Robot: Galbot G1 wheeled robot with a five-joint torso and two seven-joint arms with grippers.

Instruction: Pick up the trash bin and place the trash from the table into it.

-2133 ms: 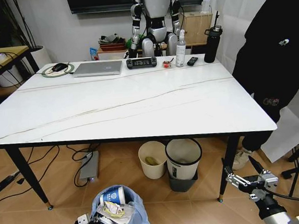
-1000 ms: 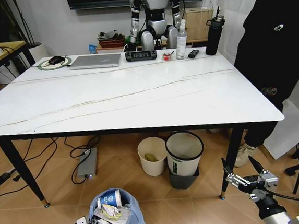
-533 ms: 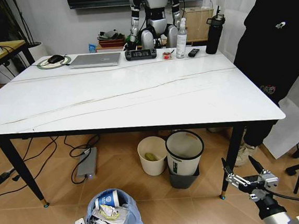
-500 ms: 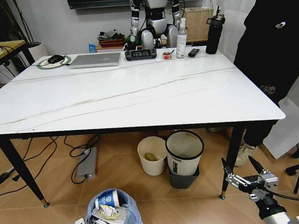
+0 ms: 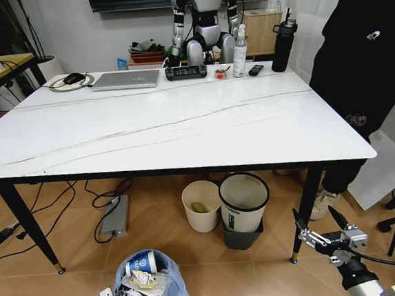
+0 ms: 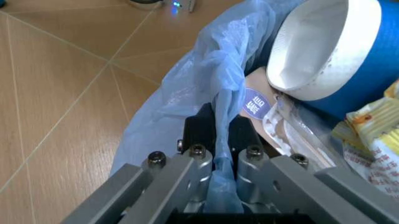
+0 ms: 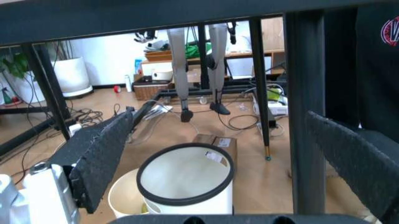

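Lower, fuller: blue-bagged trash bin [image 5: 152, 285].

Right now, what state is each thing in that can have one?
trash bin: on the floor, holding litter.
blue-white paper cup: lying on its side in the bin.
left gripper: shut on the bin's blue bag rim.
right gripper: open, holding nothing, low by the table leg.
table: no litter on top.
laptop: lid shut.
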